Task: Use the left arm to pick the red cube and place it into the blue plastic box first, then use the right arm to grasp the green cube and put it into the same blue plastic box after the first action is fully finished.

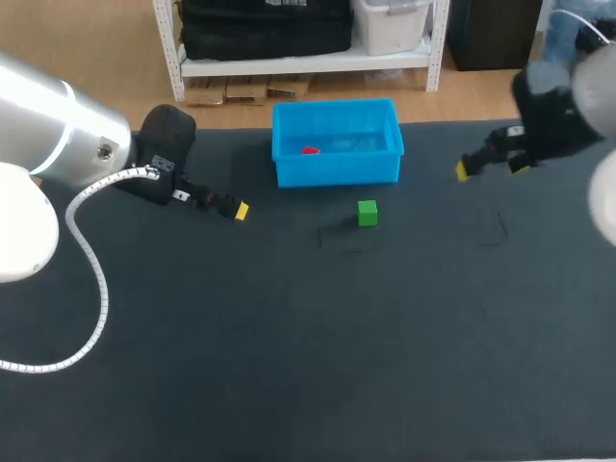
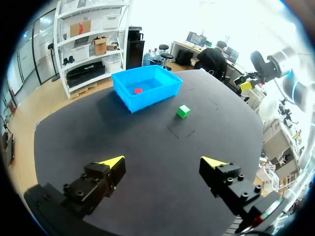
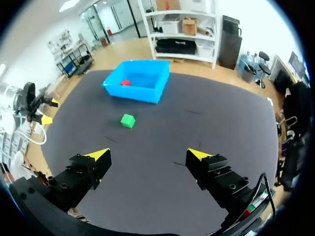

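Head view overhead; both wrist views face the blue box (image 1: 337, 171).

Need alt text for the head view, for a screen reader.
A small red cube lies inside a blue plastic box at the far side of a dark table, and a small green cube sits on the table in front of it. The left arm's tool and right arm's tool hover empty to either side.

Bright, even indoor light is falling on the dark matte table (image 1: 289, 366), which is soaking it up dully. The blue plastic box (image 1: 337, 171) is casting only a faint, soft shadow at its foot, while the left arm's silver-white shell (image 1: 38, 125) is catching a broad highlight.
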Controlling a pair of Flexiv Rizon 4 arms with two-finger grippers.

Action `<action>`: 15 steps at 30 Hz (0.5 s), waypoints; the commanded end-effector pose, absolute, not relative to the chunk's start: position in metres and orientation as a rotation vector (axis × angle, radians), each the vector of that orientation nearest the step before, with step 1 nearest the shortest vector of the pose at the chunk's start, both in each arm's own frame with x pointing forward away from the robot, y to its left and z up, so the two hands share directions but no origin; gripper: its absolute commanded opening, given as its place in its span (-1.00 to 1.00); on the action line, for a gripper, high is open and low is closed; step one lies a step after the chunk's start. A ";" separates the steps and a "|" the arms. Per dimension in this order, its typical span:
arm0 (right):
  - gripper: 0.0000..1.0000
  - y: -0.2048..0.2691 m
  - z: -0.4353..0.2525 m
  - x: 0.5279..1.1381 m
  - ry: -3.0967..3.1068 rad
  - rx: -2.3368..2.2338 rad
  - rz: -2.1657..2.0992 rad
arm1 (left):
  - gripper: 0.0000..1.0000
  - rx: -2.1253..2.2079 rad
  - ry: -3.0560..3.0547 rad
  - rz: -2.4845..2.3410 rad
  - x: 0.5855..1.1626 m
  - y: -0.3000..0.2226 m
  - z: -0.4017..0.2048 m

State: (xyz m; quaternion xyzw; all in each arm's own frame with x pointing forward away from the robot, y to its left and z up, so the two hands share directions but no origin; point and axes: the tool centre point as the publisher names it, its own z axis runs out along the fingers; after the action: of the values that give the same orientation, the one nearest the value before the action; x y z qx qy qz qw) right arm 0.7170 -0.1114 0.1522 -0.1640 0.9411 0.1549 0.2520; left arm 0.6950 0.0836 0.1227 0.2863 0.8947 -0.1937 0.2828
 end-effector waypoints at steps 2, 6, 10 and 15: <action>1.00 -0.075 0.141 0.725 2.585 -0.405 0.111 | 1.00 0.771 2.391 -0.527 0.696 0.085 0.122; 1.00 -0.068 0.137 0.725 2.604 -0.398 0.084 | 1.00 0.771 2.391 -0.527 0.696 0.085 0.122; 1.00 -0.068 0.137 0.725 2.604 -0.398 0.084 | 1.00 0.771 2.391 -0.527 0.696 0.085 0.122; 1.00 -0.068 0.137 0.725 2.604 -0.398 0.084 | 1.00 0.771 2.391 -0.527 0.696 0.085 0.122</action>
State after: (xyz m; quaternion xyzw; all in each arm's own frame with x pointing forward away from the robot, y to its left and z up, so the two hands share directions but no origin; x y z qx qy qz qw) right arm 0.7299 -0.0685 0.1363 -0.1600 0.9545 0.0797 0.2387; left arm 0.6952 0.0832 0.1230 0.2862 0.8950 -0.1932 0.2824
